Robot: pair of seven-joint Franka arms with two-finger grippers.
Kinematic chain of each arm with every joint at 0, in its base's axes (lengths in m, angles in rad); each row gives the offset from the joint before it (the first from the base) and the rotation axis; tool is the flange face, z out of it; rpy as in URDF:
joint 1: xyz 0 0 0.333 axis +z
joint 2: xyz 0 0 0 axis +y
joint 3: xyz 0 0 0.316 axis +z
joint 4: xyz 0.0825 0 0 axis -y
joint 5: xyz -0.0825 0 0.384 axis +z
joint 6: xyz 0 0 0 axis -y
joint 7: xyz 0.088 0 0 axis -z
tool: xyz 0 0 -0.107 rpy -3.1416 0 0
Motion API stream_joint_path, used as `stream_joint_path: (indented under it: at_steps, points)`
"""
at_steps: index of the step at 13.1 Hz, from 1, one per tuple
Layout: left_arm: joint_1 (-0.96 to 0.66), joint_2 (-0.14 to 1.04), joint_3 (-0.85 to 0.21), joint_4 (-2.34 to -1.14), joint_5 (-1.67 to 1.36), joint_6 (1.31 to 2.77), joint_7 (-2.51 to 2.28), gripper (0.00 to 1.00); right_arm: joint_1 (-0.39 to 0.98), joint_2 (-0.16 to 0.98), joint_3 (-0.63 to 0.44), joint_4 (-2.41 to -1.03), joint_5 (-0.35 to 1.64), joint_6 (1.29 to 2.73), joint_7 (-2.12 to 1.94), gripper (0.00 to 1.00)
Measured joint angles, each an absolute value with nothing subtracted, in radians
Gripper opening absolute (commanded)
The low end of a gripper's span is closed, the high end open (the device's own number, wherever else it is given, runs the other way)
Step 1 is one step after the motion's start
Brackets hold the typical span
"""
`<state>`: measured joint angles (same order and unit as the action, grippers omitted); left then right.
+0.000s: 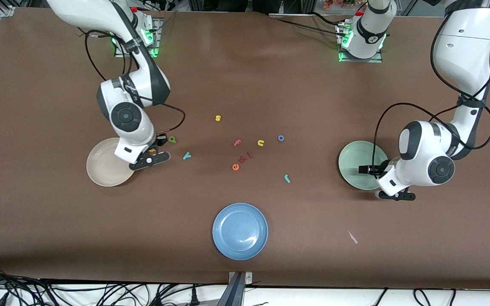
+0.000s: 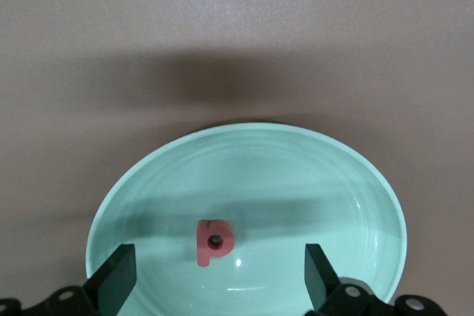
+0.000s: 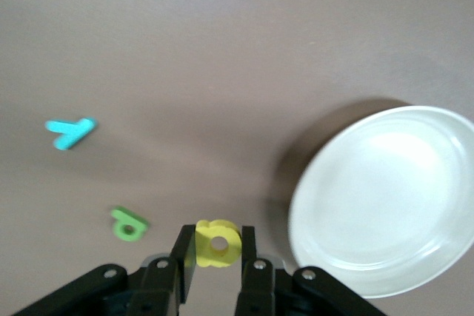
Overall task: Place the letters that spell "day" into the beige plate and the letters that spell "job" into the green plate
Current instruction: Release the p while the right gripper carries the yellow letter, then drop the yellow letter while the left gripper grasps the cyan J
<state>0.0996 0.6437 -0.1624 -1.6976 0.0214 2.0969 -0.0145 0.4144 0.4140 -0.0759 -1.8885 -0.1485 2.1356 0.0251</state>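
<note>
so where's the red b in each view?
Front view: not visible; the left tool hangs over the green plate and hides it.
Left wrist view: red b lies in the green plate, between the open fingers.
Right wrist view: not in it.
Shared landmark: the green plate, at the left arm's end of the table.
</note>
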Motion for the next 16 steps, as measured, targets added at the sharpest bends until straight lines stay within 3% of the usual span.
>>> stream_joint_path:
  at_steps: [5, 11, 13, 14, 15, 16]
  points:
    - [0.094, 0.618, -0.219, -1.696, 0.021, 2.097, -0.09, 1.0, 0.386, 0.417, -0.215, -1.889, -0.013, 2.143, -0.332, 0.22]
    - [0.008, 0.611, -0.289, -1.667, 0.021, 2.107, -0.343, 1.0, 0.257, 0.503, -0.222, -1.904, 0.005, 2.283, -0.625, 0.26]
    - [-0.067, 0.612, -0.29, -1.638, 0.021, 2.108, -0.439, 1.0, 0.251, 0.521, -0.221, -1.904, 0.005, 2.302, -0.644, 0.41]
    - [-0.103, 0.614, -0.29, -1.626, 0.021, 2.108, -0.489, 1.0, 0.252, 0.521, -0.22, -1.904, 0.008, 2.303, -0.645, 0.85]
    - [-0.136, 0.619, -0.289, -1.619, 0.021, 2.108, -0.532, 1.0, 0.252, 0.52, -0.218, -1.904, 0.024, 2.303, -0.645, 1.0]
    - [-0.164, 0.628, -0.289, -1.61, 0.021, 2.111, -0.569, 1.0, 0.253, 0.519, -0.218, -1.904, 0.061, 2.301, -0.645, 1.0]
